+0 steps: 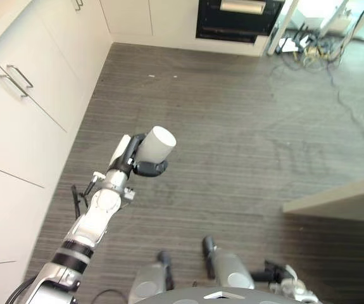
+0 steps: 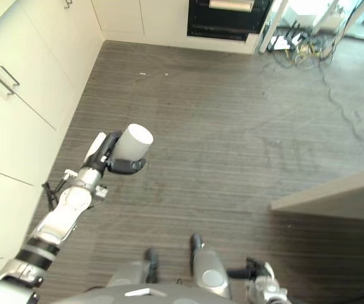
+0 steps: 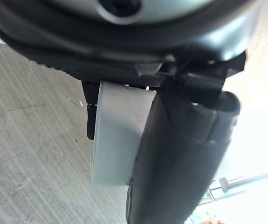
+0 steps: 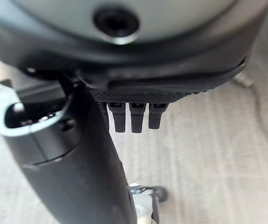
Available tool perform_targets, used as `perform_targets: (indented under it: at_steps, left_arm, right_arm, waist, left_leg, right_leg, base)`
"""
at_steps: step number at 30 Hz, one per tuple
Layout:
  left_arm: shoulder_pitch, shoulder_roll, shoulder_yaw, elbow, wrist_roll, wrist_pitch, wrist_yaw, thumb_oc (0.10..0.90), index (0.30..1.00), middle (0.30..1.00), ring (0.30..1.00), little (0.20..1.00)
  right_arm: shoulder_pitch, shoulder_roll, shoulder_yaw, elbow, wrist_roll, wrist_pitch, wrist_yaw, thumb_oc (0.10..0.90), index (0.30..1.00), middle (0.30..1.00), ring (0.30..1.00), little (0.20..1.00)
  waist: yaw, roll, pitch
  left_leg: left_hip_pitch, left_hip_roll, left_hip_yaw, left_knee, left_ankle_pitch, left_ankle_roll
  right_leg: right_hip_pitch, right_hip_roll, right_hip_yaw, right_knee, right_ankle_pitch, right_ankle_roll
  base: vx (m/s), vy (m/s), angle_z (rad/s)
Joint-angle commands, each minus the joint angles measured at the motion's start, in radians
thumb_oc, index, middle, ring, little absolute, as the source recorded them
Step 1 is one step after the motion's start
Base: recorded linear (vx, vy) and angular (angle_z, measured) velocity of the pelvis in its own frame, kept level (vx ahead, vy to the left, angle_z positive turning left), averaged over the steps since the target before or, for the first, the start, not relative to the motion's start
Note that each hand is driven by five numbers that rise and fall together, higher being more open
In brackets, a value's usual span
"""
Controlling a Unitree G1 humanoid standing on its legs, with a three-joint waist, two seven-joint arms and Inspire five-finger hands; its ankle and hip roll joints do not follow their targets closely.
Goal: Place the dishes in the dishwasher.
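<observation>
Partly hidden, left robot hand [image 1: 145,163] curls round a white cup [image 1: 155,145]; right robot hand [image 4: 124,114] hangs relaxed

No lettering, labels, numbers or signs can be read anywhere in these views.
</observation>
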Motion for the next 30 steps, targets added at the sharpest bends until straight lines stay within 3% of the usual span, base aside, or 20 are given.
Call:
perform_targets:
  at_steps: [1,3,5,7,9,10,11,12,13,14,16,17,18,20,22,23,25,28,29,30]
  left_arm:
    - [-0.034,0.064,0.081,-0.115,0.013,-0.082,0.037,0.4,0.3,0.3,0.3,0.3]
    - [-0.03,0.062,0.075,-0.117,0.018,-0.091,0.033,0.4,0.3,0.3,0.3,0.3]
    - [-0.043,0.047,0.06,-0.106,0.034,-0.096,0.041,0.4,0.3,0.3,0.3,0.3]
    - [-0.06,0.032,0.043,-0.104,0.036,-0.106,0.039,0.4,0.3,0.3,0.3,0.3]
    - [-0.052,0.029,0.048,-0.116,0.04,-0.111,0.041,0.4,0.3,0.3,0.3,0.3]
    - [-0.043,0.017,0.052,-0.119,0.041,-0.114,0.05,0.4,0.3,0.3,0.3,0.3]
    - [-0.029,0.001,0.068,-0.115,0.045,-0.119,0.067,0.4,0.3,0.3,0.3,0.3]
    - [-0.028,0.001,0.069,-0.115,0.046,-0.119,0.066,0.4,0.3,0.3,0.3,0.3]
    - [-0.032,0.006,0.077,-0.125,0.047,-0.116,0.067,0.4,0.3,0.3,0.3,0.3]
    - [-0.034,0.011,0.085,-0.127,0.051,-0.117,0.077,0.4,0.3,0.3,0.3,0.3]
    - [-0.027,0.031,0.101,-0.136,0.063,-0.122,0.096,0.4,0.3,0.3,0.3,0.3]
    - [-0.026,0.037,0.107,-0.144,0.071,-0.119,0.098,0.4,0.3,0.3,0.3,0.3]
    - [-0.019,0.035,0.112,-0.146,0.075,-0.124,0.104,0.4,0.3,0.3,0.3,0.3]
    - [0.004,0.029,0.135,-0.165,0.081,-0.129,0.103,0.4,0.3,0.3,0.3,0.3]
    - [0.026,0.027,0.15,-0.171,0.08,-0.13,0.11,0.4,0.3,0.3,0.3,0.3]
    - [0.047,0.025,0.172,-0.178,0.083,-0.129,0.124,0.4,0.3,0.3,0.3,0.3]
    - [0.052,0.025,0.175,-0.18,0.097,-0.131,0.143,0.4,0.3,0.3,0.3,0.3]
    - [0.05,0.019,0.168,-0.177,0.109,-0.129,0.157,0.4,0.3,0.3,0.3,0.3]
    - [0.069,0.013,0.175,-0.204,0.108,-0.127,0.131,0.4,0.3,0.3,0.3,0.3]
    - [0.067,0.007,0.167,-0.207,0.107,-0.131,0.139,0.4,0.3,0.3,0.3,0.3]
  right_arm:
    - [-0.006,0.056,0.039,-0.016,-0.005,-0.045,0.002,0.8,0.9,0.9,0.9,0.9]
    - [0.005,0.039,0.04,-0.047,-0.004,-0.055,0.002,0.8,0.9,0.9,0.9,0.9]
    - [0.021,0.023,0.033,-0.055,-0.008,-0.055,-0.002,0.8,0.9,0.9,0.9,0.9]
    - [0.034,0.01,0.029,-0.086,-0.019,-0.057,-0.009,0.8,0.9,0.9,0.9,0.9]
    - [0.049,-0.01,0.029,-0.15,-0.041,-0.059,-0.009,0.8,0.9,0.9,0.9,0.9]
    - [0.058,-0.027,0.021,-0.187,-0.046,-0.06,-0.014,0.8,0.9,0.9,0.9,0.9]
    - [0.064,-0.066,-0.007,-0.239,-0.036,-0.072,-0.032,0.8,0.9,0.9,0.9,0.9]
    - [0.065,-0.067,-0.007,-0.241,-0.036,-0.071,-0.032,0.8,0.9,0.9,0.9,0.9]
    - [0.059,-0.081,-0.022,-0.274,-0.031,-0.074,-0.042,0.8,0.9,0.9,0.9,0.9]
    - [0.055,-0.106,-0.028,-0.309,-0.035,-0.08,-0.06,0.8,0.9,0.9,0.9,0.9]
    - [0.049,-0.143,-0.033,-0.395,-0.066,-0.084,-0.09,0.8,0.9,0.9,0.9,0.9]
    - [0.05,-0.155,-0.035,-0.427,-0.081,-0.08,-0.097,0.8,0.9,0.9,0.9,0.9]
    - [0.056,-0.159,-0.039,-0.452,-0.087,-0.083,-0.104,0.8,0.9,0.9,0.9,0.9]
    - [0.07,-0.158,-0.048,-0.498,-0.097,-0.085,-0.096,0.8,0.9,0.9,0.9,0.9]
    - [0.073,-0.164,-0.048,-0.517,-0.116,-0.087,-0.098,0.8,0.9,0.9,0.9,0.9]
    - [0.067,-0.175,-0.036,-0.533,-0.134,-0.093,-0.096,0.8,0.9,0.9,0.9,0.9]
    - [0.056,-0.175,-0.033,-0.533,-0.147,-0.096,-0.107,0.8,0.9,0.9,0.9,0.9]
    - [0.057,-0.178,-0.039,-0.522,-0.16,-0.096,-0.115,0.8,0.9,0.9,0.9,0.9]
    - [0.102,-0.162,-0.055,-0.54,-0.171,-0.092,-0.091,0.8,0.9,0.9,0.9,0.9]
    - [0.125,-0.156,-0.065,-0.548,-0.172,-0.095,-0.09,0.8,0.9,0.9,0.9,0.9]
  waist:
    - [-0.02,-0.046,-0.07]
    - [-0.039,-0.066,-0.078]
    - [-0.072,-0.057,-0.08]
    - [-0.093,-0.036,-0.086]
    - [-0.102,-0.016,-0.108]
    - [-0.121,0.008,-0.113]
    - [-0.145,0.041,-0.126]
    - [-0.146,0.038,-0.129]
    - [-0.147,0.027,-0.121]
    - [-0.142,0.008,-0.108]
    - [-0.117,-0.028,-0.092]
    - [-0.098,-0.035,-0.089]
    - [-0.082,-0.039,-0.088]
    - [-0.058,-0.035,-0.086]
    - [-0.034,-0.036,-0.085]
    - [-0.006,-0.021,-0.083]
    - [0.022,-0.017,-0.087]
    - [0.02,-0.02,-0.102]
    - [0.028,-0.002,-0.138]
    - [0.029,-0.01,-0.15]
  left_leg:
    - [0.232,-0.003,-0.083,-0.29,0.033,-0.077]
    - [0.29,-0.034,-0.105,-0.331,0.012,-0.094]
    - [0.367,-0.039,-0.151,-0.368,-0.02,-0.116]
    - [0.411,-0.034,-0.177,-0.363,-0.027,-0.132]
    - [0.424,-0.03,-0.166,-0.298,-0.016,-0.157]
    - [0.414,-0.014,-0.152,-0.225,0.014,-0.187]
    - [0.356,-0.011,-0.128,0.009,0.197,-0.253]
    - [0.35,-0.014,-0.129,0.012,0.2,-0.253]
    - [0.264,-0.01,-0.103,0.191,0.27,-0.275]
    - [0.184,-0.006,-0.074,0.374,0.299,-0.278]
    - [0.022,0.004,-0.002,0.605,0.231,-0.264]
    - [-0.055,-0.019,0.027,0.626,0.191,-0.248]
    - [-0.104,-0.037,0.044,0.603,0.169,-0.24]
    - [-0.135,-0.01,0.039,0.427,0.148,-0.219]
    - [-0.148,0.005,0.014,0.149,0.15,-0.19]
    - [-0.155,-0.013,-0.057,-0.049,0.201,-0.188]
    - [-0.179,-0.01,-0.176,-0.254,0.257,-0.217]
    - [-0.242,0.02,-0.137,-0.309,0.297,-0.234]
    - [-0.185,0.051,-0.075,-0.309,0.336,-0.221]
    - [-0.174,0.031,-0.065,-0.276,0.337,-0.21]
  right_leg:
    - [0.044,0.079,-0.002,-0.188,-0.081,-0.035]
    - [0.008,0.11,-0.009,-0.38,-0.056,-0.005]
    - [-0.027,0.131,-0.025,-0.551,-0.011,0.015]
    - [-0.019,0.114,-0.053,-0.579,0.009,0.009]
    - [0.011,0.089,-0.075,-0.537,0.019,-0.02]
    - [0.015,0.104,-0.068,-0.497,0.0,-0.032]
    - [0.076,0.122,-0.029,-0.468,-0.029,-0.071]
    - [0.074,0.118,-0.028,-0.471,-0.025,-0.071]
    - [0.112,0.103,-0.009,-0.472,-0.035,-0.094]
    - [0.152,0.092,0.018,-0.482,-0.049,-0.12]
    - [0.232,0.074,0.07,-0.512,-0.064,-0.144]
    - [0.275,0.075,0.104,-0.53,-0.067,-0.147]
    - [0.311,0.075,0.13,-0.55,-0.07,-0.145]
    - [0.377,0.059,0.163,-0.568,-0.095,-0.131]
    - [0.418,0.042,0.192,-0.568,-0.125,-0.115]
    - [0.45,0.054,0.237,-0.572,-0.142,-0.11]
    - [0.505,0.042,0.273,-0.577,-0.178,-0.102]
    - [0.565,0.012,0.305,-0.591,-0.19,-0.081]
    - [0.614,-0.032,0.317,-0.55,-0.203,-0.059]
    - [0.615,-0.072,0.302,-0.497,-0.151,-0.043]
  base:
    - [0.51,-0.046,0.0]
    - [0.5,-0.081,0.34]
    - [0.58,-0.149,0.92]
    - [0.59,-0.198,0.8]
    - [0.57,-0.171,0.8]
    - [0.77,-0.23,0.26]
    - [0.56,-0.17,-0.06]
    - [0.51,-0.203,-0.14]
    - [0.26,-0.161,-0.08]
    - [0.43,-0.281,-0.12]
    - [0.52,-0.288,-0.22]
    - [0.59,-0.162,-0.56]
    - [0.61,-0.082,-0.86]
    - [0.63,-0.023,-1.23]
    - [0.64,0.071,-1.26]
    - [0.66,0.13,-0.88]
    - [0.67,0.09,-0.87]
    - [0.65,0.112,-0.91]
    - [0.86,0.287,-0.4]
    - [1.03,0.365,-0.45]
